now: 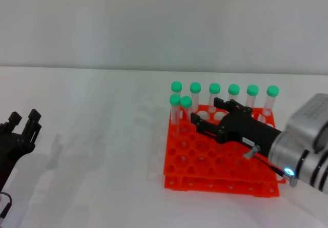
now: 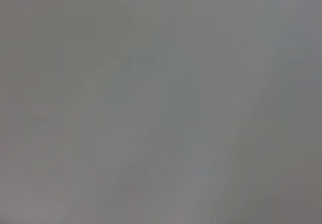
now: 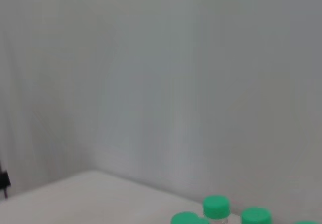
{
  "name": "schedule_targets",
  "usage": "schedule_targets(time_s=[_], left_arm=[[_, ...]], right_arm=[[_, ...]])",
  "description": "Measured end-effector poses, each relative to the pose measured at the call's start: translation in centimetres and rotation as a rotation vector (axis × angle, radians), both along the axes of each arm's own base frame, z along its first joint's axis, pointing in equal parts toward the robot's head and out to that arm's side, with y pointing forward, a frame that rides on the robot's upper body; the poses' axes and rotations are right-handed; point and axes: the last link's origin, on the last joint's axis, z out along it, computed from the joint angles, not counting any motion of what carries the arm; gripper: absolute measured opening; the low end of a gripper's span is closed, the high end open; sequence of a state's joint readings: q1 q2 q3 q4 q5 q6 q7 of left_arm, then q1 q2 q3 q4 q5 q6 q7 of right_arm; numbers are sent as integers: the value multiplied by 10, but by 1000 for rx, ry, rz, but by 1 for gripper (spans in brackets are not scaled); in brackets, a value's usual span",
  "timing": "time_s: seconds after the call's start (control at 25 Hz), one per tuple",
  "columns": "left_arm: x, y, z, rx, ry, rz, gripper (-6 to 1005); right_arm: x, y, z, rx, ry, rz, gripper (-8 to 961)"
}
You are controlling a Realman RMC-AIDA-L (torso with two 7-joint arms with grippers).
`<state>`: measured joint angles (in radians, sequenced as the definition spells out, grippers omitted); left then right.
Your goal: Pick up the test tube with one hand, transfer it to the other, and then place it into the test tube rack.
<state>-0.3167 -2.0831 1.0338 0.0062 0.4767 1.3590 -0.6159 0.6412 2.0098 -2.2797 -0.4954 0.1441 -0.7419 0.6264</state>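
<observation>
8 tubes (image 1: 195, 96) in rack (image 1: 205, 159) | R fingers (image 1: 204, 122) spread above | L hand (image 1: 18, 136) idle, fingers released | L wrist: blank

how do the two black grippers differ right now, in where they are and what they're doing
The right black multi-fingered gripper reaches over the orange-red plastic test tube rack, close to the green-capped clear tubes; the left black multi-fingered gripper sits at the table's left edge, far from the rack. The right one points its fingers sideways toward the tubes; the left one points its fingers up and away. The right arm shows a silver-white cylinder; the left arm's is out of view. Both hold nothing.
</observation>
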Motion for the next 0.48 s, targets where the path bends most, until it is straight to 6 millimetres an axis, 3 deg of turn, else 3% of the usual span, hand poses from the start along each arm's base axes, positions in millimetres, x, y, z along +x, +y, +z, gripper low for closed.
schedule_targets(time_s=[0.24, 0.48], left_arm=[[0, 3, 4, 29, -3, 10, 525], [5, 10, 4, 34, 25, -7, 530]], right_arm=[[23, -16, 29, 102, 144, 15, 807], [83, -17, 81, 430, 86, -125, 808]])
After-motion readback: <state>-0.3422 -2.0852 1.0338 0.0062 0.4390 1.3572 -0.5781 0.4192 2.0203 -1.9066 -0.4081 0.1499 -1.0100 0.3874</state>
